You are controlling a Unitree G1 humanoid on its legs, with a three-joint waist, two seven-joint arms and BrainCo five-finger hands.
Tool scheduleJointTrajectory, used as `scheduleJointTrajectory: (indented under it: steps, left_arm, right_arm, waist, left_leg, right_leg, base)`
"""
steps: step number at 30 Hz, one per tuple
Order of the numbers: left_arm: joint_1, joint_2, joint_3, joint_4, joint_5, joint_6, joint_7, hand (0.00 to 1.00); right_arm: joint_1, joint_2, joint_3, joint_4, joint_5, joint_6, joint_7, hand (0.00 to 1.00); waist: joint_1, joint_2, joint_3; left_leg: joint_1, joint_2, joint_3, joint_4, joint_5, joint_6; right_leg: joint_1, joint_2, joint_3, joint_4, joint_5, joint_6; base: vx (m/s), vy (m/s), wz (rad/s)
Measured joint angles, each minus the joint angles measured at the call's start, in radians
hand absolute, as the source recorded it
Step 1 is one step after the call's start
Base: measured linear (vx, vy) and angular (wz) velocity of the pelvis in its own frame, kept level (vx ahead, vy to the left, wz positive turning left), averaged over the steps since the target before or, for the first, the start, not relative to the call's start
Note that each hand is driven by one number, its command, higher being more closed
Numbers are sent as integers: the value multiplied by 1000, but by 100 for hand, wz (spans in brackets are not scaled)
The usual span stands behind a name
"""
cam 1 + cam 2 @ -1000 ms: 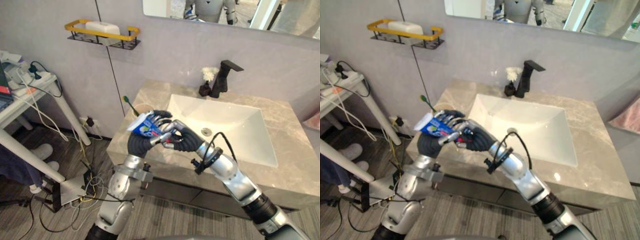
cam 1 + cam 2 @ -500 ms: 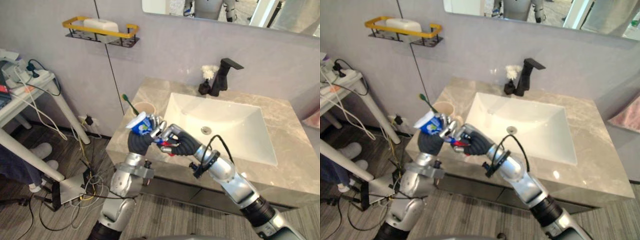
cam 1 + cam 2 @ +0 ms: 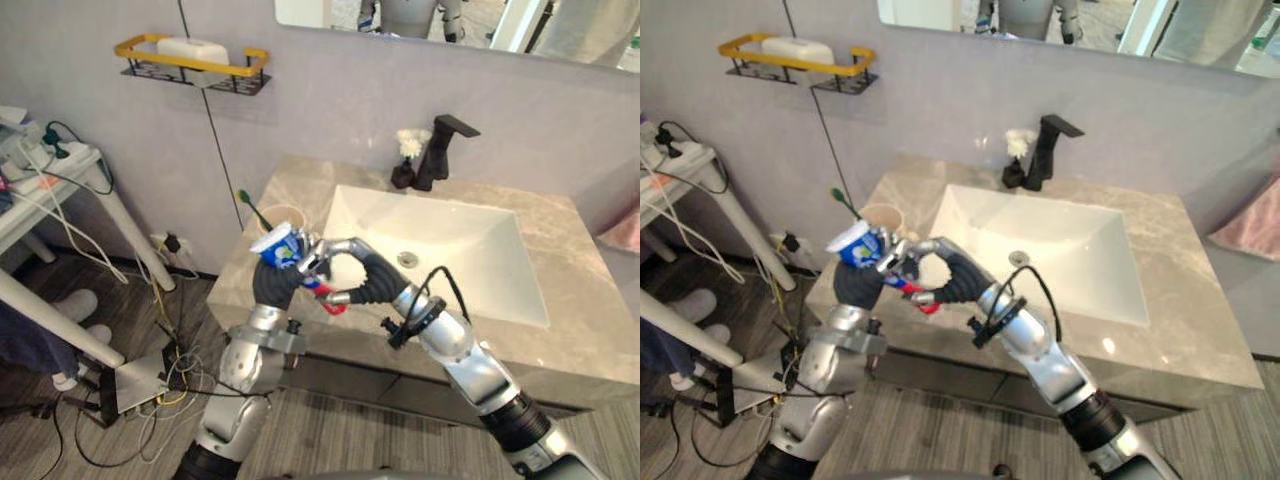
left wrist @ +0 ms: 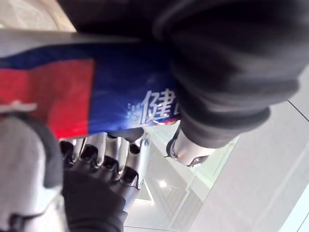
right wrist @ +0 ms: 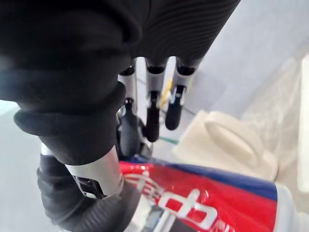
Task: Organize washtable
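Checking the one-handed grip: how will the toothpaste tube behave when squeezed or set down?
The toothpaste tube is likely soft, so the left hand pinching it could dent it. Its glossy skin may slip. Stood in the cup, it would probably lean.

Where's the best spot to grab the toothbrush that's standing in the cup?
Pinch the toothbrush stem just above the cup rim, coming from above: it leans out leftward, free above the rim, its lower end hidden inside.
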Motion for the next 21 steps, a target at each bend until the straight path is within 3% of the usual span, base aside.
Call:
scheduleJointTrajectory:
  steps: [14, 18, 21]
  left_arm:
    - [-31, -6, 38, -3, 27, 0, 9, 100]
    - [-32, -6, 44, -22, 38, -1, 23, 100]
    - [-32, -5, 56, -62, 59, -2, 23, 100]
  right_arm:
    - [135, -2, -147, -181, 3, -30, -19, 0]
    - [222, -3, -275, -276, 3, -52, -40, 0]
    - [310, 0, -413, -313, 3, -67, -67, 0]
  waist:
    - [-5, 3, 2]
    - [-7, 7, 3]
    - [-31, 7, 2]
  left_leg:
    - [14, 2, 25, -8, -2, 0]
    - [15, 2, 45, -7, -6, 3]
    - [16, 1, 48, -7, -8, 3]
  right_leg:
    - [-2, 3, 24, 0, 0, 0]
    - [-13, 3, 44, 1, 2, 1]
    - [-14, 3, 47, 1, 2, 1]
  base:
    - [-14, -8, -5]
    - [-23, -8, -13]
    - [-13, -10, -6]
